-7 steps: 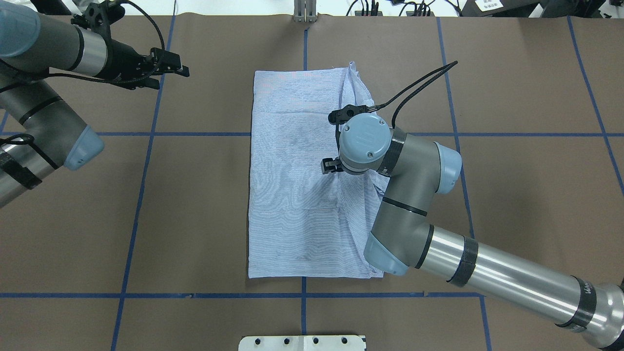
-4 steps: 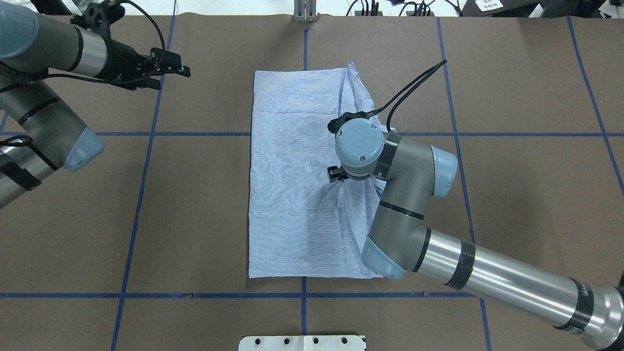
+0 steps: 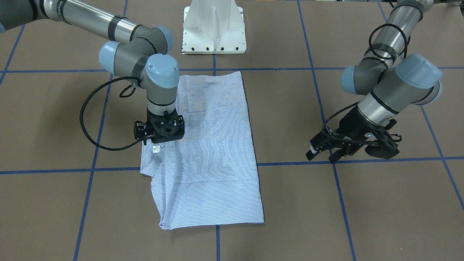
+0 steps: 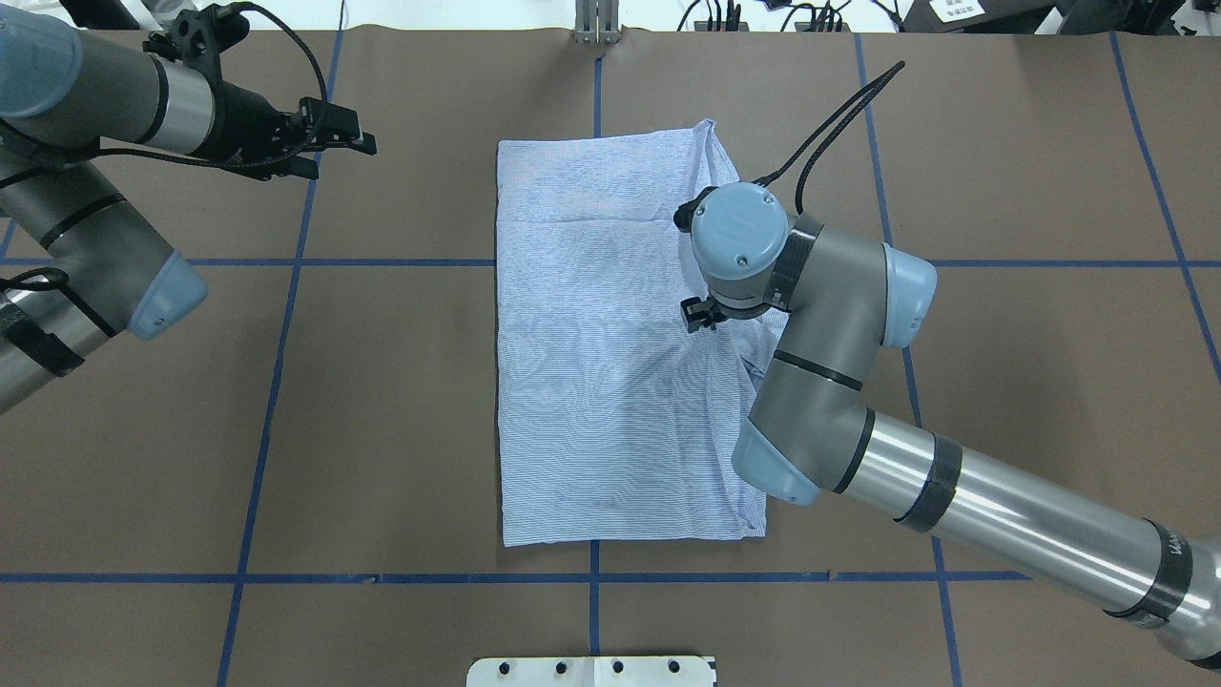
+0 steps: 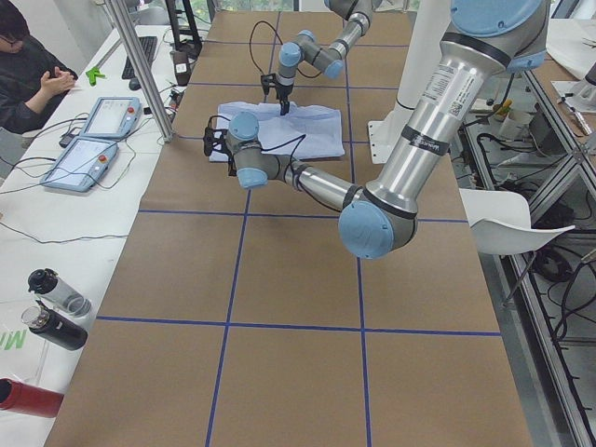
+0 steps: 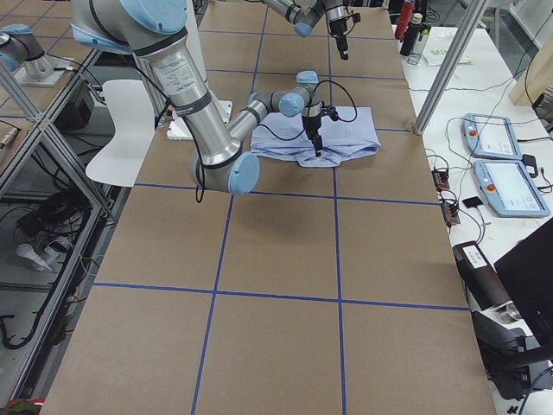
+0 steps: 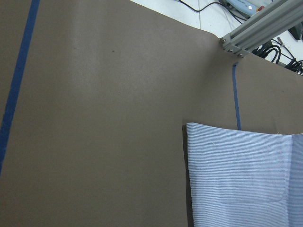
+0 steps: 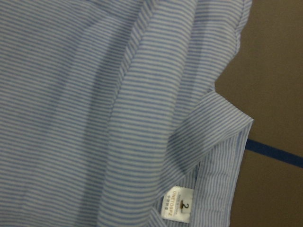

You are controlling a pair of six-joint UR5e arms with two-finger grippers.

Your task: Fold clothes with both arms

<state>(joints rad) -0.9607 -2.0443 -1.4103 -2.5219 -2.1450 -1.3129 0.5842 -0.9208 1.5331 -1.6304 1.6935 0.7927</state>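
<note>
The striped light blue shirt (image 4: 601, 363) lies folded into a long rectangle in the middle of the table, also seen from the front (image 3: 214, 156). My right gripper (image 4: 701, 315) points straight down over the shirt's rumpled right edge, and creases run out from it. From the front it (image 3: 158, 143) stands just above a white size tag (image 3: 156, 149). Its fingers are hidden, but it is open just above the cloth. The right wrist view shows the tag (image 8: 176, 205) and a folded hem. My left gripper (image 4: 339, 157) is open and empty, well off the shirt's far left corner.
The white pedestal base (image 3: 214, 29) stands at the robot's side of the table. Blue tape lines (image 4: 286, 262) cross the brown table cover. A metal post (image 4: 596, 24) stands at the far edge. A seated operator (image 5: 28, 65) and two pendants (image 5: 93, 135) are beyond it.
My right gripper has moved right and toward the far edge. The shirt's left edge and near corners have shifted right with it. The left arm has barely moved.
</note>
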